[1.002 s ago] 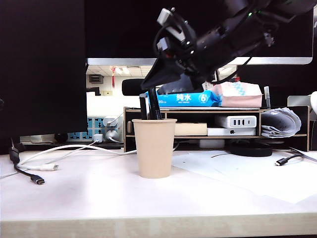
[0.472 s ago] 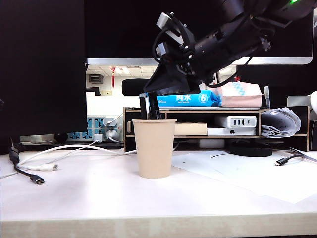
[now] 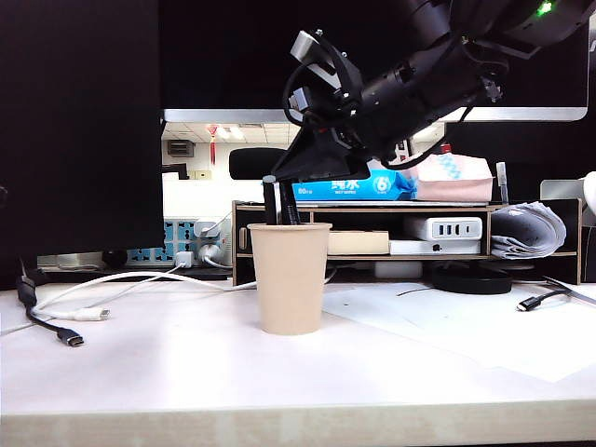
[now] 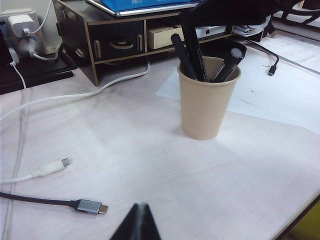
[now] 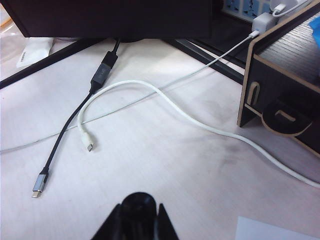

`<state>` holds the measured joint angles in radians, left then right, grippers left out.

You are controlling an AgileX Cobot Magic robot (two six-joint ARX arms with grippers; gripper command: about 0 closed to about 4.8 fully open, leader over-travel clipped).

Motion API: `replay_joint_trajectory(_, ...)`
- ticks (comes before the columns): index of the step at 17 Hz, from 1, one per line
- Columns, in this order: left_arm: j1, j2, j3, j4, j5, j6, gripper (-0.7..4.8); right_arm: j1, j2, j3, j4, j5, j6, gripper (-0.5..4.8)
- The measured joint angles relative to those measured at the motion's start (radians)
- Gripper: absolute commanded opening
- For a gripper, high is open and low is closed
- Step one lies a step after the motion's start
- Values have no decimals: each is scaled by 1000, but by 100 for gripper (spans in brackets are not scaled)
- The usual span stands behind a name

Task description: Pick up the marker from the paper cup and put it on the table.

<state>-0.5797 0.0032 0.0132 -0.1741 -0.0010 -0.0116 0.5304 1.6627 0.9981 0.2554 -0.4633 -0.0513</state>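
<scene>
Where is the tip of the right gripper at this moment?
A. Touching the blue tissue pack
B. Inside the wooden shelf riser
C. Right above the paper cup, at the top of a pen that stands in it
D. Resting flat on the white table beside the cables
C: in the exterior view the right gripper sits over the paper cup, at the top end of the marker standing in it.

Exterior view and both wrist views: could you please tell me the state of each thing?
Cup: upright on the table.
Marker: upright in the cup, cap gripped.
Right gripper: over the cup, jaws shut on the marker.
Left gripper: jaws shut, empty, above the table.
</scene>
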Motion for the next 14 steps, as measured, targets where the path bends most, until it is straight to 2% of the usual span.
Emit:
replay_joint_trajectory(7, 0, 0, 0, 0, 0, 0, -5, 0, -26, 0, -2, 0, 6, 17)
replay_joint_trajectory(14, 0, 0, 0, 0, 0, 0, -5, -1, -225, 1, 1, 19, 6, 17)
